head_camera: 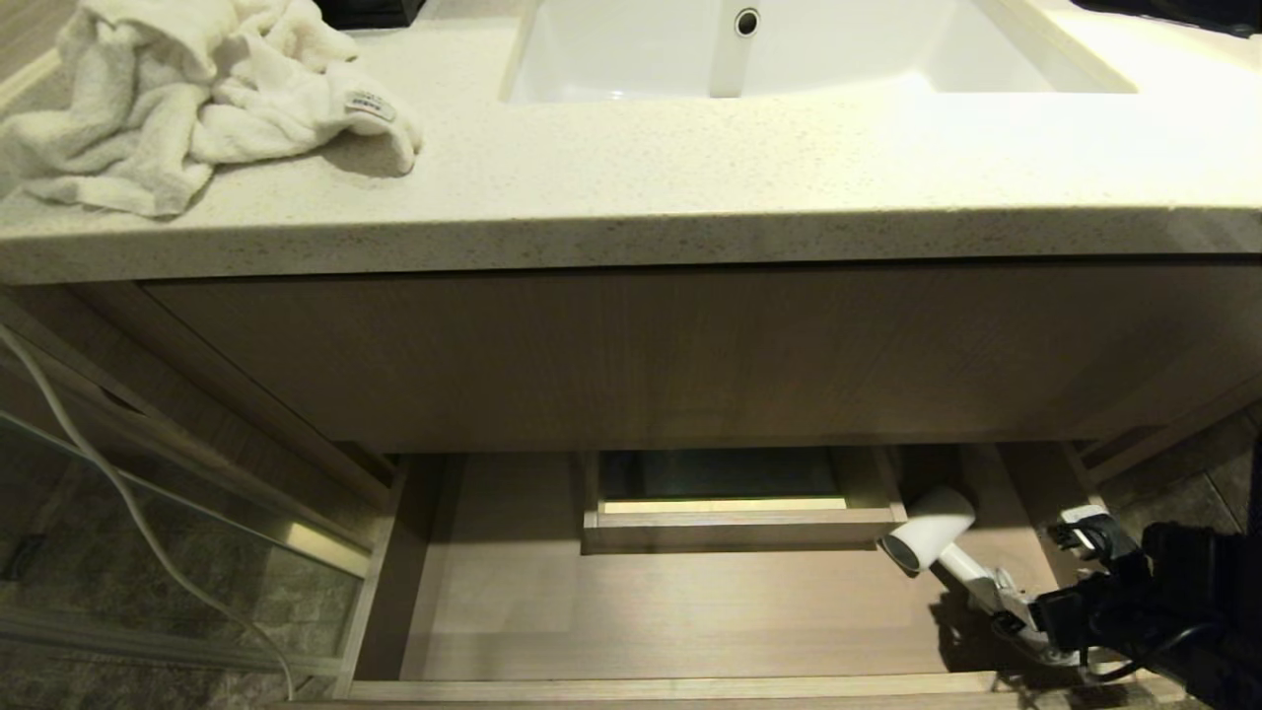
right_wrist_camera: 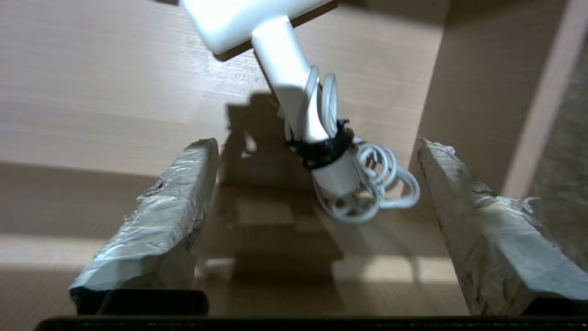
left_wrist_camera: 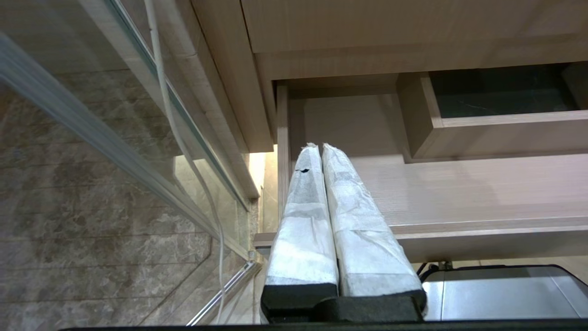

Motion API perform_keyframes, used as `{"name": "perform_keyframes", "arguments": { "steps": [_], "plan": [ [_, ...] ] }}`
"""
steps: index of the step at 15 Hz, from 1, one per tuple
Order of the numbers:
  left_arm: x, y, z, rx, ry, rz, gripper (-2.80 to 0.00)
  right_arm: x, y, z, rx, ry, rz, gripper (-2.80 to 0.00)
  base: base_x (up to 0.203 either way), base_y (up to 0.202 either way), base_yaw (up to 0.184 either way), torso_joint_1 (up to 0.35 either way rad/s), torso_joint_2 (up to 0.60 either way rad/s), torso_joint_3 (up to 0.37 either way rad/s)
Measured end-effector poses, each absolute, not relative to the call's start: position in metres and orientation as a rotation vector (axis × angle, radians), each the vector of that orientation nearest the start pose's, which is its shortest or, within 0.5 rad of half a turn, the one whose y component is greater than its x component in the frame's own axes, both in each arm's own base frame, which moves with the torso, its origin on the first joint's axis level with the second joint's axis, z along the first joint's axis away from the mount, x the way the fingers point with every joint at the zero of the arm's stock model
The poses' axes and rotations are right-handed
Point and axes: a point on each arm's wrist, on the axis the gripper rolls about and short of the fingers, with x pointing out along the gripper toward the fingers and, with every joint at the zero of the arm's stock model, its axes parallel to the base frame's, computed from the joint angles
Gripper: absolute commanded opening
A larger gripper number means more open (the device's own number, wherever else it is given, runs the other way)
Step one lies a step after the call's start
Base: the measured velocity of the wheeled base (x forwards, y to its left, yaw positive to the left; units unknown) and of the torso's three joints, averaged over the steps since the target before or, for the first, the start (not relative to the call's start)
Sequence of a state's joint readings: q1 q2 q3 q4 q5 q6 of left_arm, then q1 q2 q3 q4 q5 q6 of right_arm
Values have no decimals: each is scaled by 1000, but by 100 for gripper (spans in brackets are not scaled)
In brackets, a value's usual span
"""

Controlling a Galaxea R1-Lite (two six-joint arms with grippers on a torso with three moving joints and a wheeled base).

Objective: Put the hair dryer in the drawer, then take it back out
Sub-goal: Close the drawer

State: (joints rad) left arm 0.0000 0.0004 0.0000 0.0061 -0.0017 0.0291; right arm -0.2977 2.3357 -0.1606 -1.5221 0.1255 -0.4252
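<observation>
Hair dryer (head_camera: 932, 540) lies in the open drawer (head_camera: 611, 602), lower right of frame — right tool (right_wrist_camera: 317, 220) spread apart, nothing gripped; left tool (left_wrist_camera: 321, 193) pressed together, parked.

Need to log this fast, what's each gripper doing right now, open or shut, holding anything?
Left gripper: shut, holding nothing, parked by the drawer's left front corner.
Right gripper: open, empty, its fingers either side of the hair dryer lying in the drawer.

The drawer (head_camera: 631, 611) stands pulled out, its floor bare across the left and middle. A boxed cutout (head_camera: 739, 523) blocks the far centre. The hair dryer (head_camera: 937, 542) lies at the right, between the cutout and the right wall, narrowing that side.
</observation>
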Motion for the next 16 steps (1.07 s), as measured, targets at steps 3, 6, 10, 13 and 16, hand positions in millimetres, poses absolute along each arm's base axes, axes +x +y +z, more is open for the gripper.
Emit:
{"name": "perform_keyframes", "arguments": {
  "steps": [3, 6, 10, 13, 16],
  "plan": [
    [-23, 0, 75, 29, 6, -1, -280, 231, -69, -11, -295, 621, -38, 0, 0, 0, 0, 0, 0, 0],
    [-23, 0, 75, 29, 7, -2, -280, 215, -64, 8, -306, 590, -47, 0, 0, 0, 0, 0, 0, 0],
    [-23, 0, 75, 29, 7, -2, -280, 200, -59, 50, -354, 444, -90, -280, 0, 0, 0, 0, 0, 0],
    [-23, 0, 75, 29, 6, -2, -280, 198, -59, 89, -439, 273, -140, -280, 0, 0, 0, 0, 0, 0],
    [-23, 0, 75, 29, 7, -2, -280, 198, -58, 142, -482, 138, -181, -280, 0, 0, 0, 0, 0, 0]
  ]
}}
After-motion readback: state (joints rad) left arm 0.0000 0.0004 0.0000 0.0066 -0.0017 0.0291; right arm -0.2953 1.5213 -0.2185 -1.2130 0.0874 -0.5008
